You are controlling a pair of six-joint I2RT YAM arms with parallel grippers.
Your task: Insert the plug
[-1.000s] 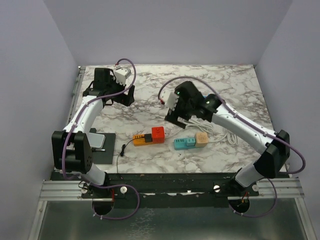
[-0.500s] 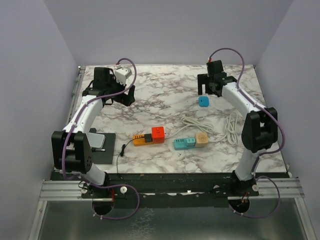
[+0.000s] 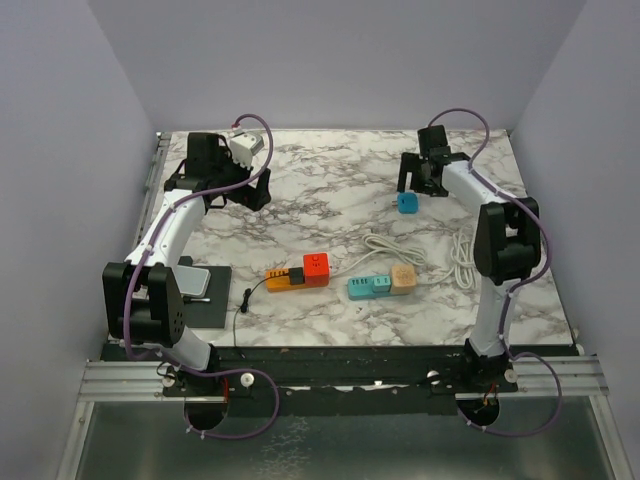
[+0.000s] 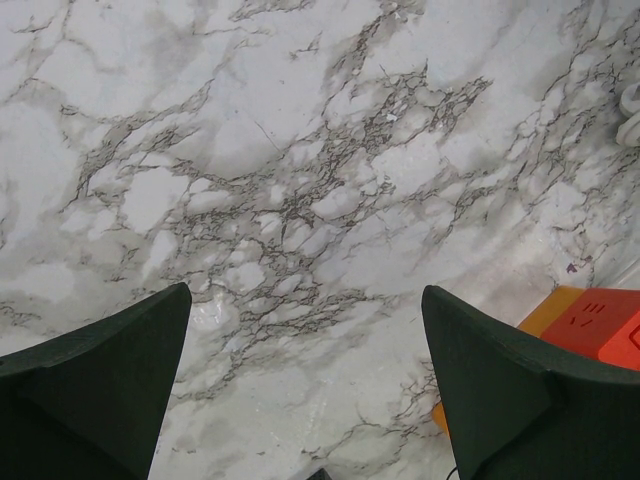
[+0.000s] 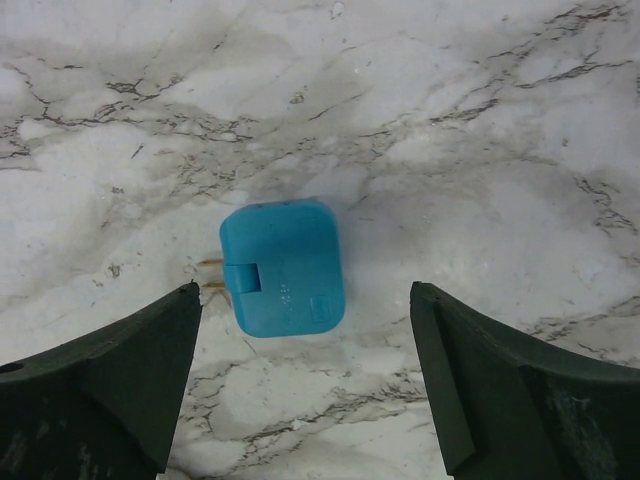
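1. Top view: see R gripper [image 3: 413,186] at far right of table [image 3: 300,215], open wide, holding nothing, just above blue plug [image 3: 407,203]. Prob. lined up for a grab.
2. Same view: spot teal strip [image 3: 380,286] w/ white cord [image 3: 462,255] and orange strip [image 3: 298,274] near front, well apart from plug. Can't tell which strip the plug goes in. Only a small gap btw. the strips. Back wall close behind.
3. Left wrist view: L gripper [image 4: 305,390] open wide, empty, over bare marble. Corner of orange strip at right.
4. Right wrist view: plug flat btw. both fingers [image 5: 120,380], touching neither. Prongs [image 5: 211,285] poke left. Room on each side for closing.
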